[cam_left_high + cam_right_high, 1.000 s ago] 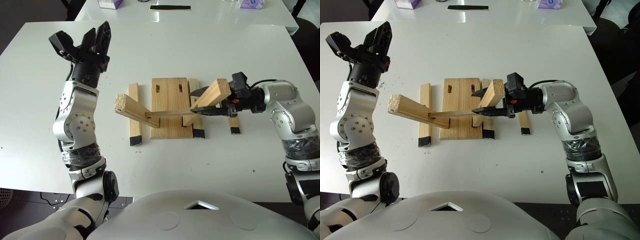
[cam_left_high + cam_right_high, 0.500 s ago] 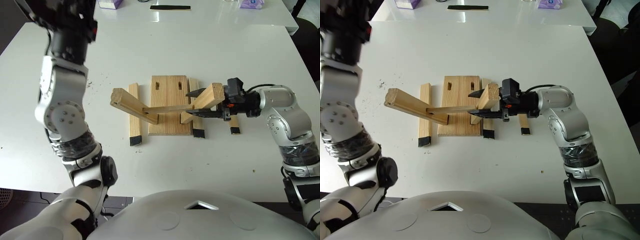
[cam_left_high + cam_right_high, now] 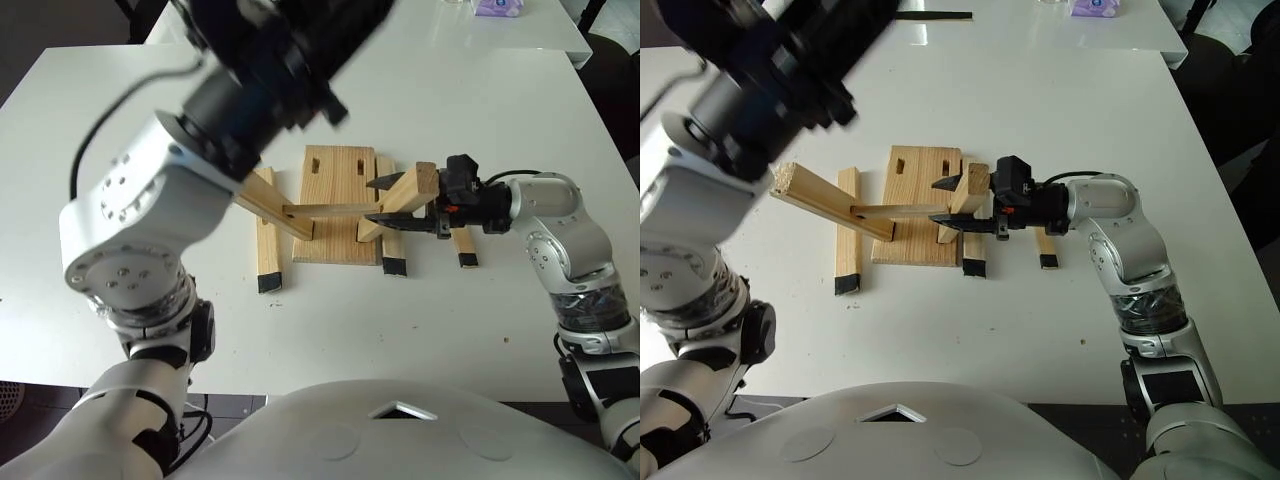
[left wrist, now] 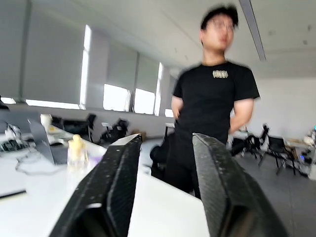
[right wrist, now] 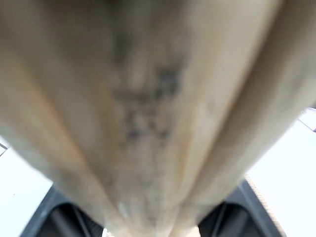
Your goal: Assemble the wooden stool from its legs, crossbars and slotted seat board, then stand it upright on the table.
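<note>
My right gripper (image 3: pixel 380 200) is shut on a wooden leg (image 3: pixel 408 190) and holds it tilted with its lower end in a slot of the seat board (image 3: pixel 335 168), which lies flat on the white table. A thin crossbar (image 3: pixel 335 210) joins that leg to a second leg (image 3: pixel 272 208), which slants over the board's left edge. In the right wrist view, the held leg's wood (image 5: pixel 148 98) sits between the dark fingers. My left arm is raised high and close to the head camera, blurred. In the left wrist view, my left gripper (image 4: pixel 165 140) is open and empty, pointing out into the room.
Loose legs with black tips lie beside the board: one on its left (image 3: pixel 267 255), one on its right (image 3: pixel 393 255). A shorter piece (image 3: pixel 467 252) lies under my right wrist. A second white table behind carries a black strip (image 3: pixel 933 15) and a purple box (image 3: pixel 497 7).
My left arm has swung up from the table's left side and across toward the camera. My right gripper has barely moved the joined legs.
</note>
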Tool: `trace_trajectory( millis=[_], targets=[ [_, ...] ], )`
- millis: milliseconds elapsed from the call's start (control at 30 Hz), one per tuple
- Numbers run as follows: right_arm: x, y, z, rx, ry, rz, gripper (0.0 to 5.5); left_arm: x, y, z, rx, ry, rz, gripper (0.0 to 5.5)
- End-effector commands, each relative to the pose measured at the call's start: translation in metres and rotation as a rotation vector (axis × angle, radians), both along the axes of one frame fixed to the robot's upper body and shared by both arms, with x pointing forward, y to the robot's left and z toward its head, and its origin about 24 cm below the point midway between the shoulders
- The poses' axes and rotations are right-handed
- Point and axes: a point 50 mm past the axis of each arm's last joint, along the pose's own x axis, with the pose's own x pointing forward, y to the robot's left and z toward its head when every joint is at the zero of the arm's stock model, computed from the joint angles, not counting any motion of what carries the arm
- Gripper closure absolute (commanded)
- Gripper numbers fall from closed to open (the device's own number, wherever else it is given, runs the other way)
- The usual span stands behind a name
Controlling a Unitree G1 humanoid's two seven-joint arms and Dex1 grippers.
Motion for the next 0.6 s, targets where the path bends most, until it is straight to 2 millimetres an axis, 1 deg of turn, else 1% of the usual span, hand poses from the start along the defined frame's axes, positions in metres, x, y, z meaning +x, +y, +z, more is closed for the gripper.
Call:
trace_trajectory(
  millis=[33,100,133,233,267,400,500,600],
  targets=[
    [0.001,-0.007,-0.013,-0.089,0.039,-0.049,3.49,-0.003,0.003,-0.01,0.094,0.049,0.009,4.44],
    [0.001,-0.007,-0.014,-0.097,0.052,-0.046,3.49,-0.003,0.004,-0.009,0.104,0.056,0.016,4.72],
    [0.001,-0.007,-0.014,-0.098,0.055,-0.047,3.49,-0.003,0.004,-0.01,0.104,0.07,0.018,4.95],
    [0.006,-0.009,-0.012,-0.094,0.07,-0.062,3.49,-0.005,0.003,-0.018,0.145,0.122,0.017,5.42],
    [0.007,-0.01,-0.012,-0.093,0.076,-0.065,3.49,-0.006,0.003,-0.02,0.15,0.14,0.017,5.5],
    [0.008,-0.011,-0.013,-0.1,0.083,-0.069,3.49,-0.008,0.004,-0.027,0.148,0.246,0.013,5.5],
    [0.007,-0.012,-0.013,-0.101,0.086,-0.077,3.49,-0.009,0.008,-0.034,0.159,0.361,0.036,5.5],
    [0.006,-0.014,-0.014,-0.097,0.092,-0.099,3.49,-0.014,0.011,-0.044,0.205,0.463,0.057,5.5]
  ],
)
